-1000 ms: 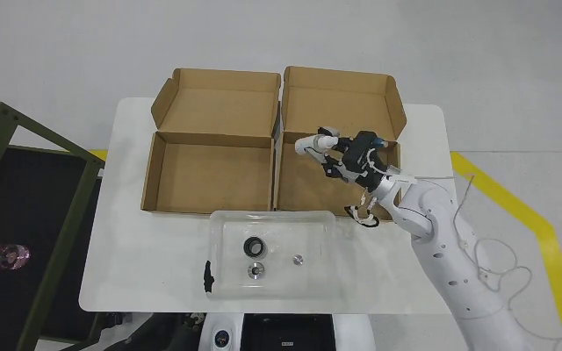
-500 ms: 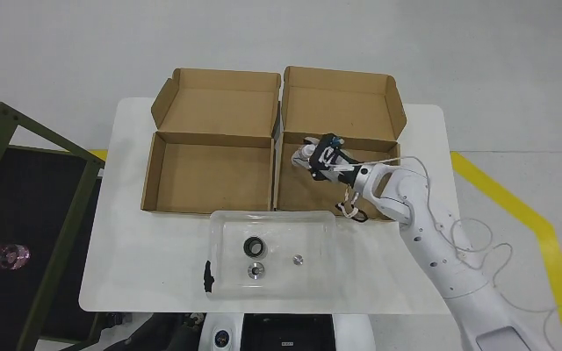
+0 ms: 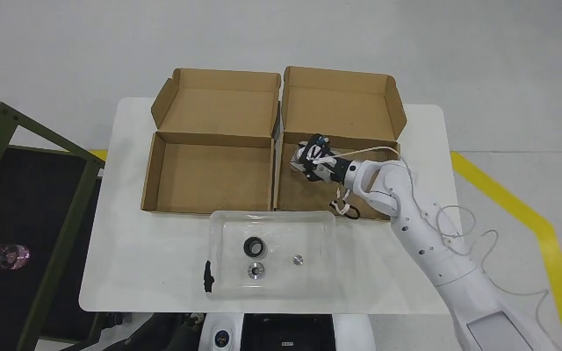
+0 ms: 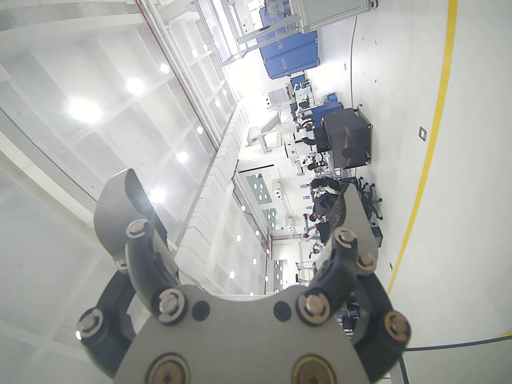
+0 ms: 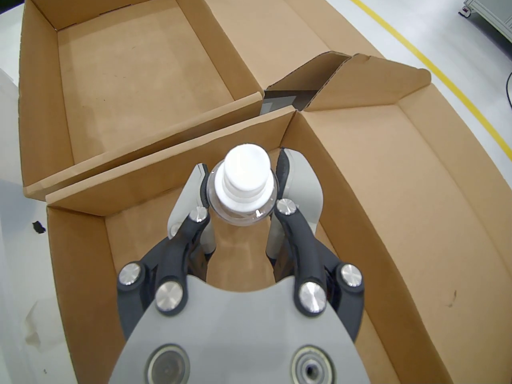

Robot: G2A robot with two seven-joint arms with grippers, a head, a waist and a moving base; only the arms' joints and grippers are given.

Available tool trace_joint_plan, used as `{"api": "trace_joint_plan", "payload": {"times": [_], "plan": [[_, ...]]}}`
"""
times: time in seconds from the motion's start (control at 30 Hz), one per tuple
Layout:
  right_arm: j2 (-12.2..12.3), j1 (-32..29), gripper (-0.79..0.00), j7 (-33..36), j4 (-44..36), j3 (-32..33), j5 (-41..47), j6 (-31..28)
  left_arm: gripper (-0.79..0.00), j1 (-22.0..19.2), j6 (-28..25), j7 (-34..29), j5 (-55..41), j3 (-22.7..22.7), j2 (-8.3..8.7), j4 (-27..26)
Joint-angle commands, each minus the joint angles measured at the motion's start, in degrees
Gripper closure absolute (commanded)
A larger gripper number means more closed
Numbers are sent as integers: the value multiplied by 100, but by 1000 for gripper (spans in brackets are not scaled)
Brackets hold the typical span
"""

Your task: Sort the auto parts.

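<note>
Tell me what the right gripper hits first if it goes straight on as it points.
Likely the side wall of the right cardboard box, bordering the left cardboard box. The white stepped part in the right gripper sticks out past the fingertips, so it would touch first.

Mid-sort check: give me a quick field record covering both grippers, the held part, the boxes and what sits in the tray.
right gripper: shut on white stepped part
held part position: inside right-hand box, near the wall next to left-hand box; contact with floor cannot be told
left gripper: open, holding nothing, pointed into the room
clear tray: black ring, metal part, small silver part
table: small black piece by the tray's edge
</note>
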Motion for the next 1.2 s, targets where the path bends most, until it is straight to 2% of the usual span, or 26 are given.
{"api": "trace_joint_plan", "payload": {"times": [0.0, 0.07, 0.13, 0.3, 0.6, 0.83, 1.17], "plan": [[-15, 32, -416, -22, 52, -24, 27, -19, -785, 0, 0, 0, 0, 0, 0, 0], [-23, 47, -526, -50, 35, -23, 85, -54, -785, 0, 0, 0, 0, 0, 0, 0], [-20, 39, -686, -74, -39, 13, 129, -82, -785, 0, 0, 0, 0, 0, 0, 0], [43, -93, -757, -63, -520, 256, 123, -140, -785, 0, 0, 0, 0, 0, 0, 0], [219, -553, -785, 286, -1725, 741, 92, -673, -785, 0, 0, 0, 0, 0, 0, 0], [337, -1022, -785, 910, -2573, 861, 460, -1325, -785, 0, 0, 0, 0, 0, 0, 0], [495, -1712, -785, 1804, -3503, 923, 562, -1643, -785, 0, 0, 0, 0, 0, 0, 0]]}}
